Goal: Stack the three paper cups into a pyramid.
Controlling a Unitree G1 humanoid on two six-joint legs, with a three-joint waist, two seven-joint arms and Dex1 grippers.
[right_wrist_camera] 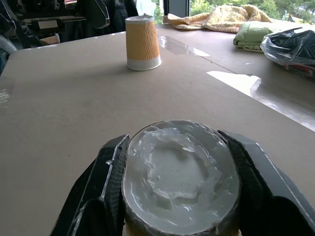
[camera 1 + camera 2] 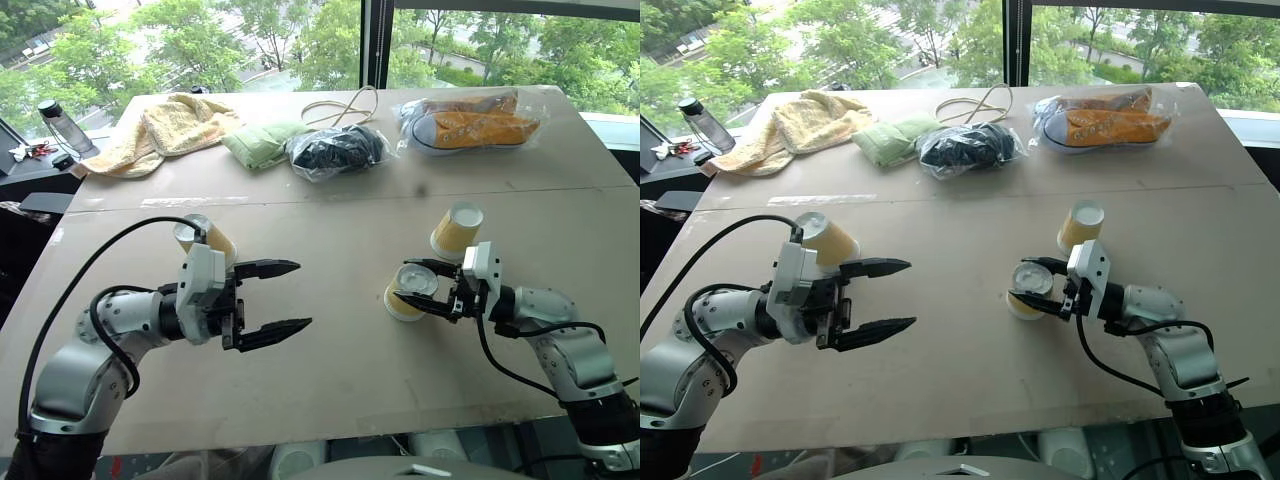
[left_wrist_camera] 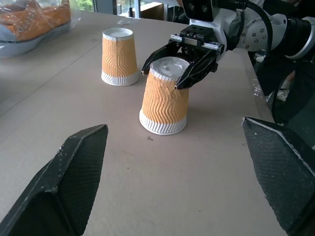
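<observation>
Right then, the right gripper [image 2: 432,291] had clamped onto the upturned yellow-orange paper cup [image 3: 164,102] on the brown surface [image 2: 350,370], beside a second cup [image 2: 456,231], the third cup [image 2: 207,238] sat behind the wide-open left gripper [image 2: 280,298], so lifting looked next.

Bare desk [image 2: 340,370] between left claw [image 2: 292,297] and clamped cup [image 2: 404,300]; second cup [image 2: 456,230] just behind; third cup [image 2: 207,238] behind left claw; bags lining far edge
</observation>
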